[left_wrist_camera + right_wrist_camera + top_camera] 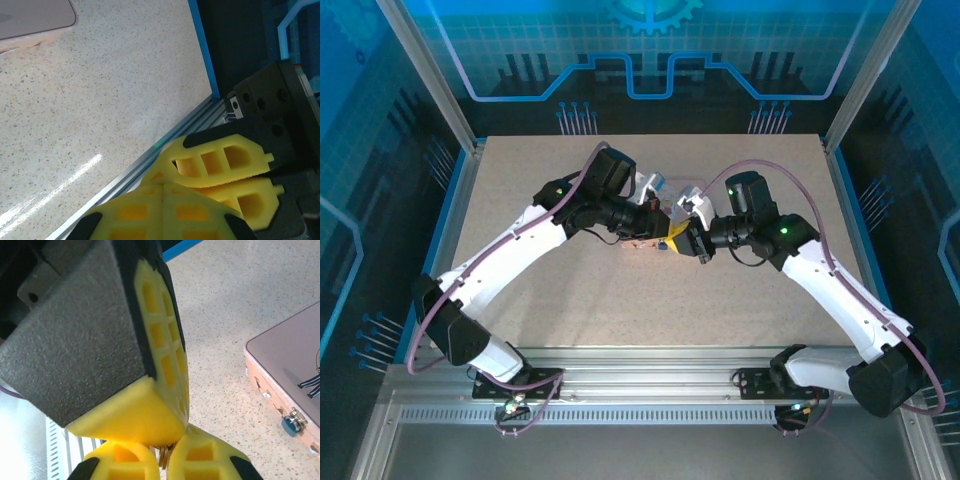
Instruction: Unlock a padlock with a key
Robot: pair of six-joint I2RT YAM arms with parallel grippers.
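Top external: speckled beige stone-look table in a metal frame. Small pink rectangular box sits mid-table. Both arms converge over the front of the box. Left gripper and right gripper meet tip to tip, their yellow fingers touching over the box's front edge. Padlock and key are too small to make out here.

Left wrist: left gripper has yellow foam-like lattice fingers with black edging, pressed flat together with only a seam between them. Cannot tell whether anything is pinched in it. Right gripper comes in from the side away from the box, its two yellow fingers lying close on each other, tips against the left's tips. A rounded box corner with a matte lid shows well apart from both grippers. Glossy table. A ribbed aluminium rail runs past the grippers on the side away from the box.

Right wrist: right gripper is clenched on a thin brass-toned metal key, seen edge-on between its yellow fingertips. Left gripper is closed, with a rough dark grey body, its tip touching down on the same spot. The box lies near but apart, to the side. A tiny dark bluish padlock with a shiny metal shackle hangs on the front-wall clasp, well clear of the key.
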